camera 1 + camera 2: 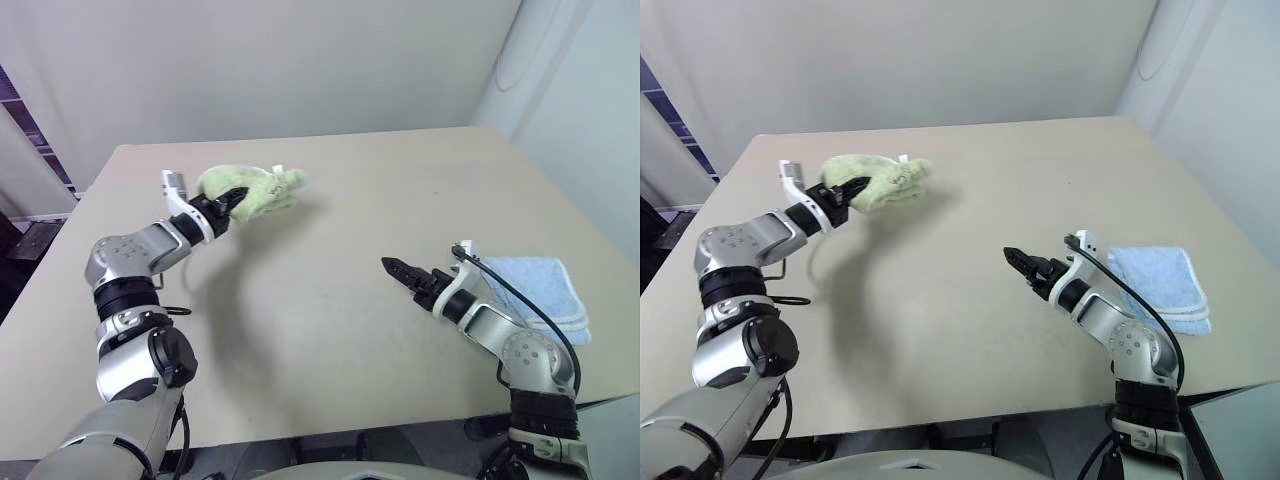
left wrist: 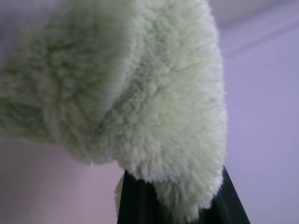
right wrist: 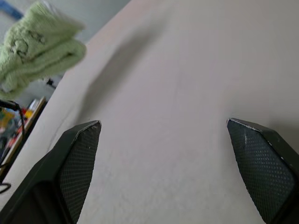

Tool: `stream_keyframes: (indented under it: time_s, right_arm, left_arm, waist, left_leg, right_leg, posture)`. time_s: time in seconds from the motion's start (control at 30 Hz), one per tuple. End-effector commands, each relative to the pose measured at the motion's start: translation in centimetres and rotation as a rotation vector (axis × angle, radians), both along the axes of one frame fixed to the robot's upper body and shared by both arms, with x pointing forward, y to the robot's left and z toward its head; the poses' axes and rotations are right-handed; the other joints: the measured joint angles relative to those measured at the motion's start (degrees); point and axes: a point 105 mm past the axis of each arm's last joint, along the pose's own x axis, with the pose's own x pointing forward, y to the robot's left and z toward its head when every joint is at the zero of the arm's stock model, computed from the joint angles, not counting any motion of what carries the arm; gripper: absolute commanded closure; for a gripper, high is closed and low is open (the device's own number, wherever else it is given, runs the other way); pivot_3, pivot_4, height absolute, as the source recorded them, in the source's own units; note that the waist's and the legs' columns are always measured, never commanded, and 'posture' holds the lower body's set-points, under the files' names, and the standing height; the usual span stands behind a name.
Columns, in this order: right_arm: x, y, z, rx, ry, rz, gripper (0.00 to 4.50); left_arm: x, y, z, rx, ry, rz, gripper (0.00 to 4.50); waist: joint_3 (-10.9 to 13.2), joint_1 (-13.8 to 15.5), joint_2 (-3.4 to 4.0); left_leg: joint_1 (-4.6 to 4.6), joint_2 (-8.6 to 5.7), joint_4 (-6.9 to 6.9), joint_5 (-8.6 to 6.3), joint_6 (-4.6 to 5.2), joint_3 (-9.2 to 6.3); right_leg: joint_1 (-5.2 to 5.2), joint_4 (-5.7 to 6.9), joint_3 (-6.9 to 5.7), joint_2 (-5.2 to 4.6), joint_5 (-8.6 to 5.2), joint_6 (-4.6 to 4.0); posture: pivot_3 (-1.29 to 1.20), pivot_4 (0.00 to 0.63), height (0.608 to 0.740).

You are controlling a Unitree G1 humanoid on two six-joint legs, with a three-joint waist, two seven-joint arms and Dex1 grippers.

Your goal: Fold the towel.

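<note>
Towel (image 1: 262, 188) bunched, left end effector (image 1: 234, 198) clamped

In front of me is a plain beige surface (image 1: 330, 330), matte and smooth, with rounded corners. Directly on it, near its right edge and toward my near side, lies a folded light blue towel (image 1: 535, 285), flat, with pale stripes along its near border.

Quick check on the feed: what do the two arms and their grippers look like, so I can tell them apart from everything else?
Both arms are silver-grey metal with rounded black joint housings. Each ends in a white wrist bracket and a gripper of two black fingers: left gripper, right gripper. The finger pads have a dotted texture. A black cable loops along the right forearm.
</note>
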Motion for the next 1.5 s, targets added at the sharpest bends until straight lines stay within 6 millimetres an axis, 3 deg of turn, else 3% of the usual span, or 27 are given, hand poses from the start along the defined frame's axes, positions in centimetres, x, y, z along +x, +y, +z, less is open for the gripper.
stream_keyframes:
  time_s: [0.03,0.17,0.4,0.63,0.87,1.3,1.5]
  right_arm:
    - [0.8,0.8,1.1,-0.007,-0.057,0.047,0.00]
    - [1.0,2.0,1.0,-0.011,-0.071,0.110,0.00]
    - [0.8,3.5,0.5,-0.028,-0.084,0.191,0.00]
    - [0.8,4.1,0.2,-0.056,-0.094,0.234,0.00]
    - [0.4,4.4,-0.3,-0.101,-0.098,0.275,0.00]
    - [0.2,4.5,-0.4,-0.107,-0.090,0.299,0.00]
    - [-0.2,4.9,-0.4,-0.104,-0.098,0.325,0.00]
  left_arm:
    - [-1.2,3.9,1.8,0.007,-0.065,0.144,4.49]
    - [-3.4,9.7,0.6,-0.071,-0.014,0.343,4.49]
    - [-7.4,14.8,-1.4,-0.082,0.034,0.516,4.49]
    - [-9.5,16.8,-3.1,-0.171,0.071,0.580,4.49]
    - [-11.2,16.4,-6.1,-0.175,0.176,0.564,4.49]
    - [-13.5,15.4,-8.7,-0.195,0.250,0.583,0.04]
    - [-16.1,14.1,-11.2,-0.194,0.362,0.529,0.04]
  waist:
    - [0.0,-0.1,-0.02]
    - [0.0,-0.3,-0.10]
    - [-0.1,0.1,-0.30]
    - [-0.2,-0.2,-0.49]
    - [-0.2,-0.5,-0.47]
    - [-0.3,-1.7,-0.41]
    - [-0.4,-2.0,-0.42]
  left_leg:
    - [0.00,0.00,0.00,0.00,-0.01,0.00]
    - [0.03,0.00,0.00,0.07,-0.14,0.03]
    - [0.25,-0.03,0.02,0.10,-0.24,0.02]
    - [0.27,-0.03,0.02,0.01,-0.42,0.02]
    - [0.36,-0.02,-0.02,0.01,-0.43,0.03]
    - [0.85,0.00,-0.36,0.00,-0.44,0.24]
    - [0.95,0.01,-0.71,0.01,-0.43,0.49]
  right_leg:
    - [-0.02,0.04,0.01,0.00,0.00,0.00]
    - [-0.17,0.32,0.07,0.01,-0.01,-0.03]
    - [0.00,0.47,0.01,-0.08,-0.02,-0.12]
    - [-0.01,0.48,0.01,-0.12,-0.02,-0.37]
    - [0.00,0.48,0.08,-0.08,-0.03,-0.39]
    - [0.18,0.45,0.28,-0.12,-0.17,-0.64]
    - [0.08,0.45,0.55,-0.08,-0.17,-0.61]
  posture:
    - [0.00,0.000,0.740]
    - [0.00,0.000,0.740]
    - [0.00,0.000,0.740]
    - [0.00,0.000,0.740]
    - [0.00,0.000,0.740]
    - [0.00,0.000,0.740]
    - [0.00,0.000,0.740]
